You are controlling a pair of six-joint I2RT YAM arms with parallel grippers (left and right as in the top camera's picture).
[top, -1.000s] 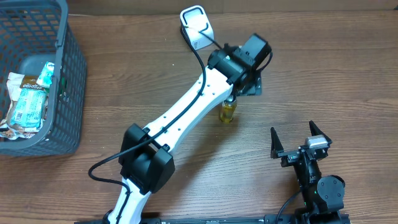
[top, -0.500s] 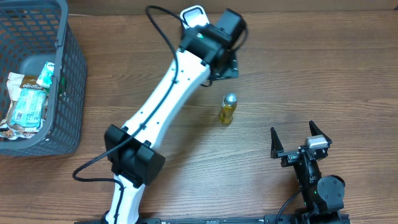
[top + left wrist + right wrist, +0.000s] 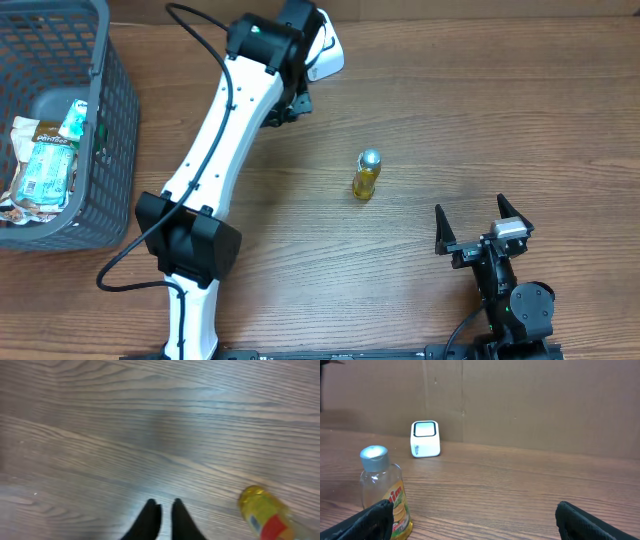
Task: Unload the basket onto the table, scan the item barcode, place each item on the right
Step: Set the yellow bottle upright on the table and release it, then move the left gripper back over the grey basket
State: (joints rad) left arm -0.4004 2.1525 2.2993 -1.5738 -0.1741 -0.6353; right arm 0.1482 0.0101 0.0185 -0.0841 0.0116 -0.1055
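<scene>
The wooden table [image 3: 500,120] carries everything. Far left of the bottle [image 3: 367,175], a grey mesh basket [image 3: 110,130] holds crumpled snack packets [image 3: 45,165]. The left gripper [image 3: 165,505] hangs up-left of the bottle, jaws pressed together over bare wood. The right gripper [image 3: 472,212], down-right of it, has its jaws spread wide. The white scanner [image 3: 325,50] stands beyond the bottle, well apart. The bottle stands upright, grey-capped, with yellow liquid inside.

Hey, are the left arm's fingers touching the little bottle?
Apart. In the left wrist view, a clear gap separates the shut fingers from the bottle.
</scene>
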